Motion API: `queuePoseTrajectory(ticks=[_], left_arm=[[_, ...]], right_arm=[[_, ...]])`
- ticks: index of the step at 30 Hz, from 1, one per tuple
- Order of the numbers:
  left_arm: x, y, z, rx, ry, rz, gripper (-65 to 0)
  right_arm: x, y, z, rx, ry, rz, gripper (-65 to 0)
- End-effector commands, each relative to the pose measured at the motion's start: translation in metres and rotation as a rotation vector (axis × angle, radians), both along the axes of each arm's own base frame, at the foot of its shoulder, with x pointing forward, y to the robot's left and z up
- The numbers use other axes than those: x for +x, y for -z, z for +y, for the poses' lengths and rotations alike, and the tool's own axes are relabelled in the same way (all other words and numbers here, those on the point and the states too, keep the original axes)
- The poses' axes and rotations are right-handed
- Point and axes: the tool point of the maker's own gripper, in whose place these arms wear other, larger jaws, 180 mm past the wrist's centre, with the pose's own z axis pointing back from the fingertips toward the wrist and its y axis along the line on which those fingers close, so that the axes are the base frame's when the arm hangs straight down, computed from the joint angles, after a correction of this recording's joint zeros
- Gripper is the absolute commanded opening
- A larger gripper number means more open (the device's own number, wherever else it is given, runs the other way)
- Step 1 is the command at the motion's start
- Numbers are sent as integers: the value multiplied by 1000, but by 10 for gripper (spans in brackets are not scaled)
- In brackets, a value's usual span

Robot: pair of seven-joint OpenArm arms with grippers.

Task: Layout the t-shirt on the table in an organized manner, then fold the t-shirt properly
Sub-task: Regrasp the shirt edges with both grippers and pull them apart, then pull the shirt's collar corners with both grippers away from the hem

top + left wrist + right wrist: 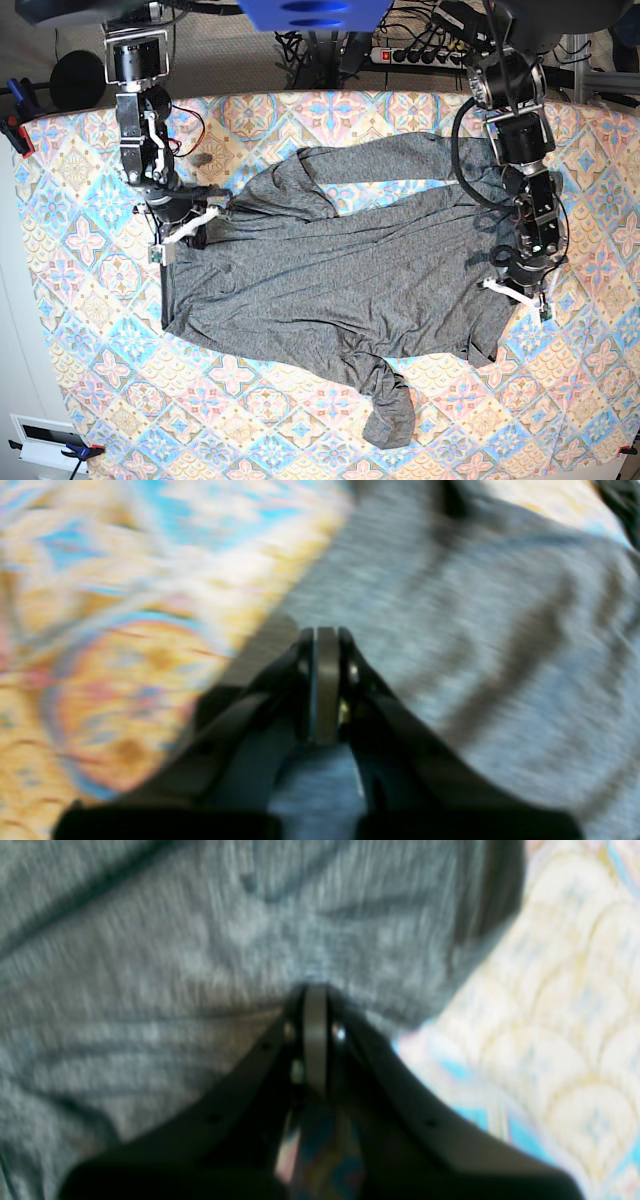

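The dark-grey t-shirt (340, 280) lies spread across the middle of the patterned table (80, 300), one long sleeve (400, 160) reaching to the far side and the other bunched at the near edge (385, 400). My right gripper (200, 222) sits at the shirt's left end. In its wrist view the jaws (315, 987) are shut on the t-shirt (175, 965), with puckers radiating from the tips. My left gripper (515, 290) is at the right end, shut (327, 630) on the edge of the t-shirt (450, 630), with tablecloth (125, 580) beside it.
Behind the far table edge lie a power strip and cables (420, 55). A red clamp (18, 135) grips the left edge. A white device (45, 435) sits off the near left corner. Both wrist views are motion-blurred.
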Motion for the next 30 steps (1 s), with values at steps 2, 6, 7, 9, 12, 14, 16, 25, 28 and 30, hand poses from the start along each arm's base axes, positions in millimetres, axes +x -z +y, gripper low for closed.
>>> queuePoseTrajectory(ticks=[2, 6, 7, 9, 12, 14, 16, 25, 28, 30], left_arm=[[13, -21, 11, 28, -5, -65, -650], [6, -19, 23, 52, -14, -63, -650], [5, -18, 23, 54, -14, -61, -650], [2, -19, 31, 70, -19, -56, -650], [2, -19, 33, 73, -20, -55, -650], [1, -18, 33, 73, -19, -53, -650], [0, -21, 41, 88, -25, -53, -650], [-17, -11, 64, 63, -104, -33, -650], [-20, -9, 66, 63, -108, -29, -650], [-20, -10, 66, 62, -109, -29, -650]], right_arm=[[-21, 28, -16, -45, 33, 114, -642], [-33, 47, -26, -54, 55, 162, -642], [-35, 50, -28, -56, 59, 172, -642], [-38, 51, -44, -82, 71, 183, -642], [-40, 48, -63, -124, 72, 186, -642], [-40, 45, -78, -153, 75, 186, -642], [-41, 42, -90, -179, 76, 188, -642], [-52, 37, -125, -256, 77, 214, -642], [-65, 43, -124, -257, 70, 238, -643], [-68, 45, -124, -257, 70, 242, -643]])
